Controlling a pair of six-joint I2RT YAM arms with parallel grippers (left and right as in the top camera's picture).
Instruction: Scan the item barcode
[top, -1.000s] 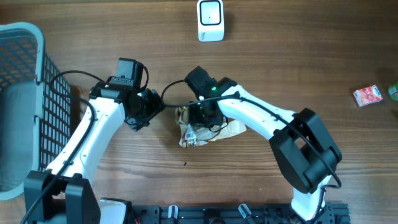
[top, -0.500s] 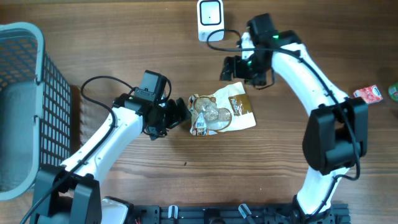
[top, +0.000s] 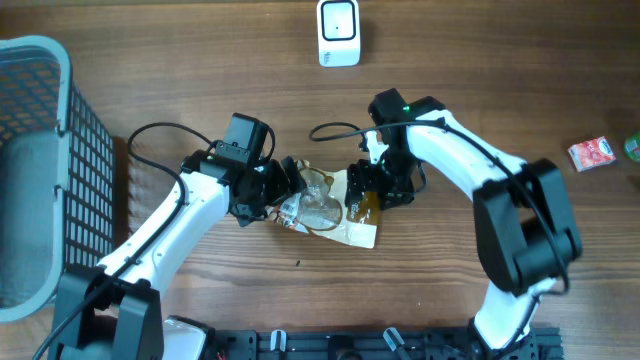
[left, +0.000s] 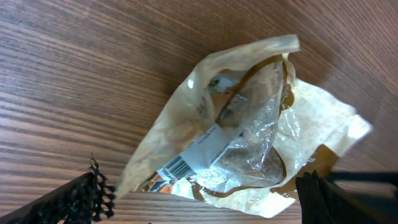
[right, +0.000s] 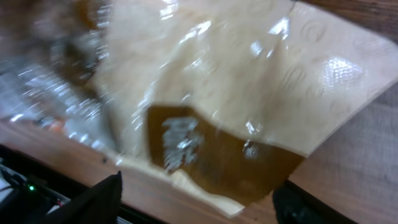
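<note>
At the left edge of the table (top: 200, 60), a grey basket (top: 92, 170) is seen from overhead. Further right, the left gripper (top: 291, 188) is set at the left end of a crumpled snack bag (top: 322, 208). The bag lies on the wood near the table's middle, well apart from the white scanner (top: 338, 32) at the far edge. The right gripper (top: 362, 196) is placed over the bag's right, brown-printed end. A small red packet (top: 592, 153) is seen far to the right.

The jaw gaps are shown from overhead as well as in the wrist views. In the left wrist view, the dark fingers (left: 74, 202) are spread wide on either side of the bag and nothing is clamped. A white label with a barcode (left: 177, 165) is shown facing this camera and can also be made out from overhead. In the blurred right wrist view, the fingers (right: 93, 199) are likewise held well apart. The bag's cream and brown film is spread between them, but whether it is touched cannot be told.
</note>
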